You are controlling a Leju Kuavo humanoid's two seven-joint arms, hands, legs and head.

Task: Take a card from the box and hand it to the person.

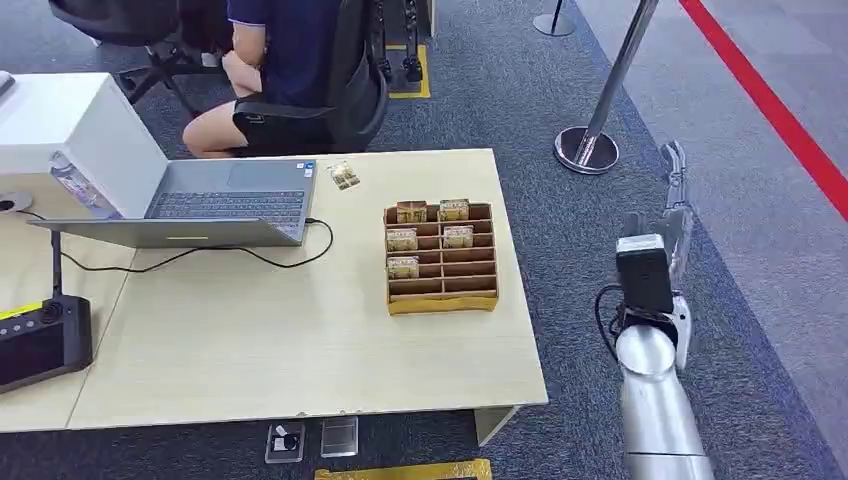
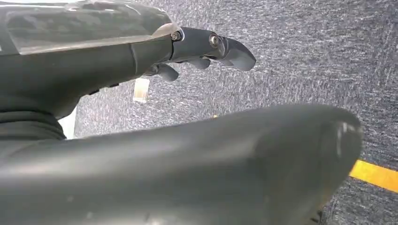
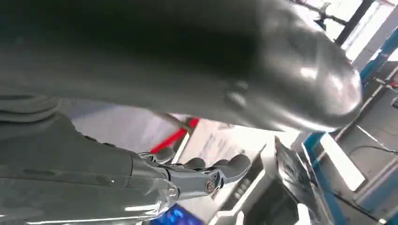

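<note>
Right hand [image 1: 672,205] hangs off the table's [image 1: 300,350] right edge, fingers spread, holding nothing. Card box [image 1: 441,258] lies to its left, the nearer reach; left hand [image 2: 202,49] is empty too.

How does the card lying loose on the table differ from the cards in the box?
The loose card lies flat on the table near the laptop, while the cards in the box stand in its slots. The loose card is alone and skewed; the boxed ones sit in neat rows across the box, filling the far slots. They share the same tan, patterned look.
</note>
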